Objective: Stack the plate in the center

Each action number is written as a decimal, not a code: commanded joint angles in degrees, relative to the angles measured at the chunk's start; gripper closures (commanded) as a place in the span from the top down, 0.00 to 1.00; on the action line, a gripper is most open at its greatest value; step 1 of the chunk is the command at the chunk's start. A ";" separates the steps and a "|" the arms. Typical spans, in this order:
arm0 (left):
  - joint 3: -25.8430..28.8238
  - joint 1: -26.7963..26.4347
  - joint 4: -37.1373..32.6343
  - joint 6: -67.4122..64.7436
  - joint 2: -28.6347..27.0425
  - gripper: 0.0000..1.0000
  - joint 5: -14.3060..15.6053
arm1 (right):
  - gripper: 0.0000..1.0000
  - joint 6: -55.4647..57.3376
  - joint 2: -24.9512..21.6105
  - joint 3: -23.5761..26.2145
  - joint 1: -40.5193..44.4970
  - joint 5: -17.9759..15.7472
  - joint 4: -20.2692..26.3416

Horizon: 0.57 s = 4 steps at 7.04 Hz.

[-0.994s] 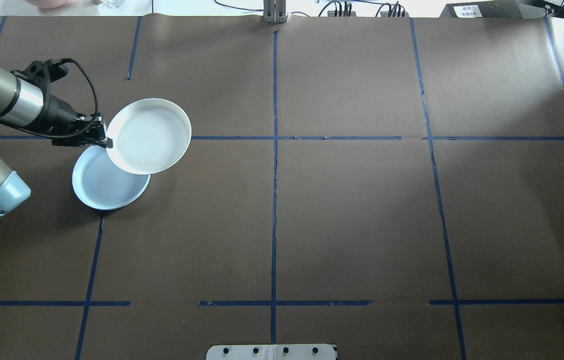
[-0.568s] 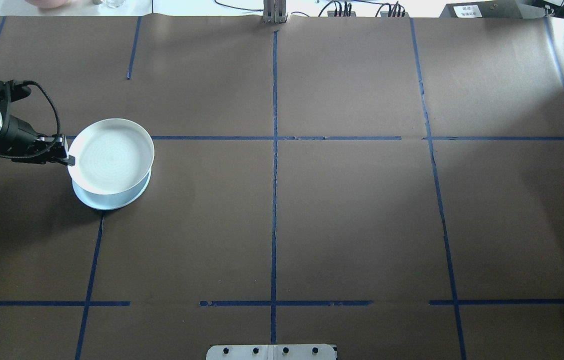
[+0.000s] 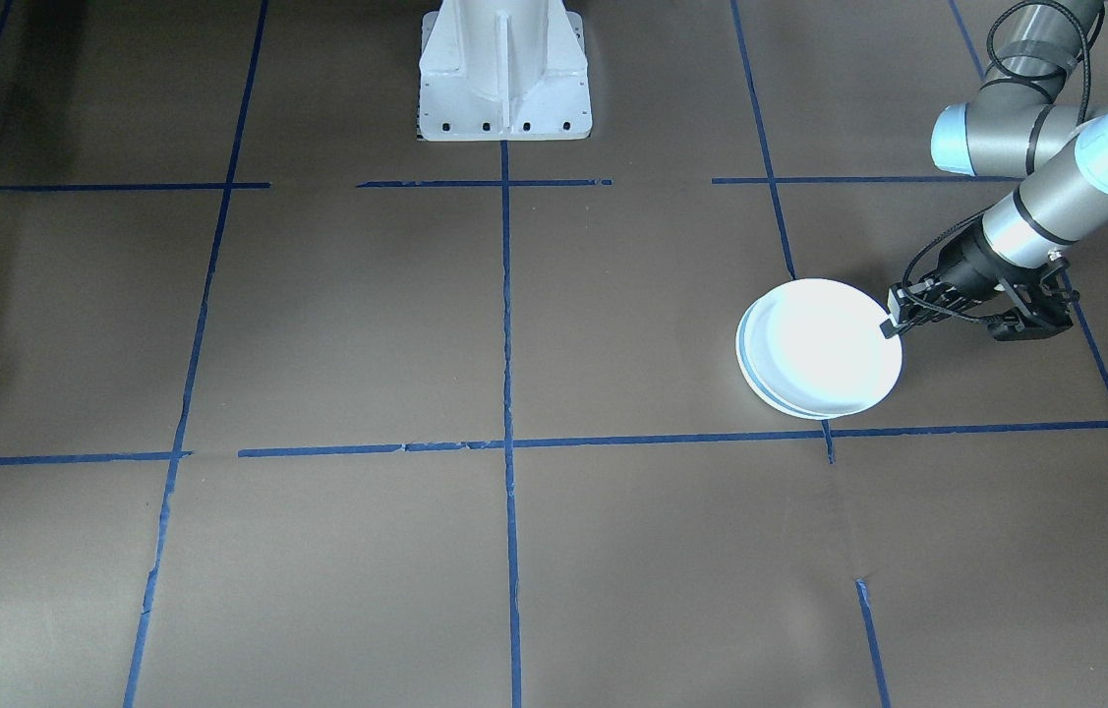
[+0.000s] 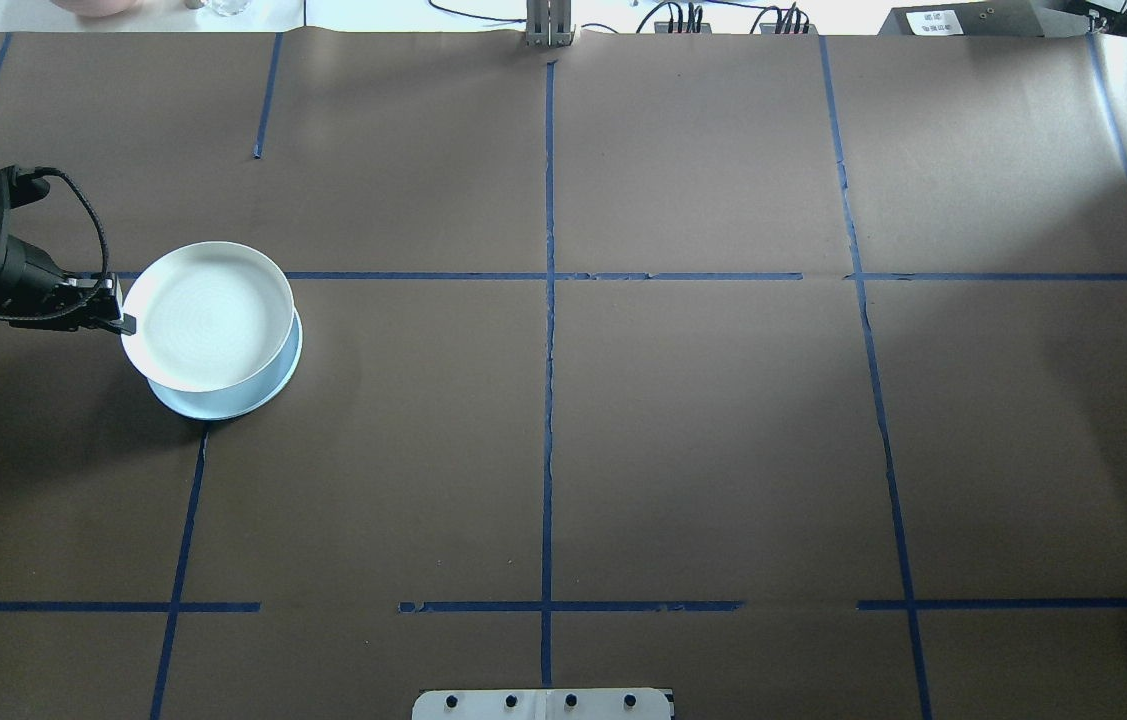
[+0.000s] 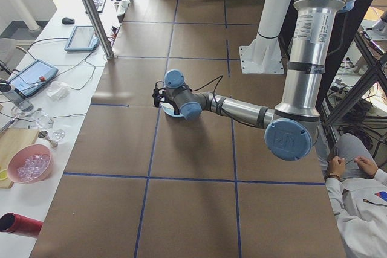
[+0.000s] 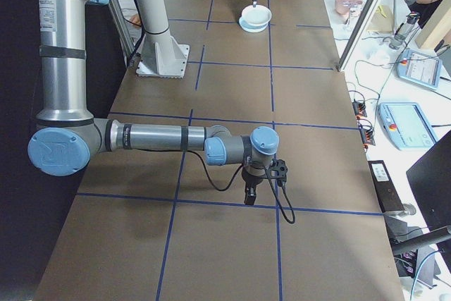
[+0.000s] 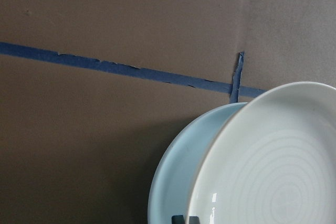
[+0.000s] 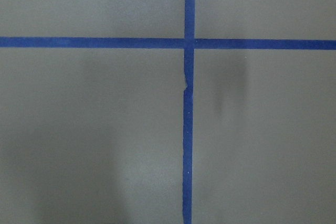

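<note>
My left gripper (image 4: pixel 123 322) is shut on the near rim of a white plate (image 4: pixel 208 315). It holds that plate low over a light blue plate (image 4: pixel 258 392) that lies on the table at the left side. The white plate sits slightly off the blue one, so a blue crescent shows. In the front-facing view the white plate (image 3: pixel 824 344) covers most of the blue plate (image 3: pixel 752 382), with the left gripper (image 3: pixel 893 324) at its rim. The left wrist view shows the white plate (image 7: pixel 278 171) overlapping the blue plate (image 7: pixel 181 182). My right gripper (image 6: pixel 249 195) hangs over bare table at the far right; I cannot tell its state.
Brown paper with blue tape lines (image 4: pixel 548 300) covers the table. The robot's white base (image 3: pixel 504 79) stands at the middle of the near edge. A side desk holds tablets (image 5: pixel 29 77) and a pink bowl (image 5: pixel 30 164). A seated person (image 5: pixel 363 197) is by the robot.
The left arm has drawn back to the left and lowered the white plate, which was raised and tilted beside the blue plate and now lies almost level over it.
</note>
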 commanded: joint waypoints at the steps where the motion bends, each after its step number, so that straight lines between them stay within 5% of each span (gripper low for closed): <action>1: 0.73 0.06 -0.07 -0.01 0.02 0.00 0.01 | 1.00 0.00 0.00 0.00 0.00 0.00 0.00; 4: 1.43 0.24 -0.16 -0.01 -0.15 0.00 0.01 | 1.00 0.00 0.00 0.00 0.00 0.00 0.00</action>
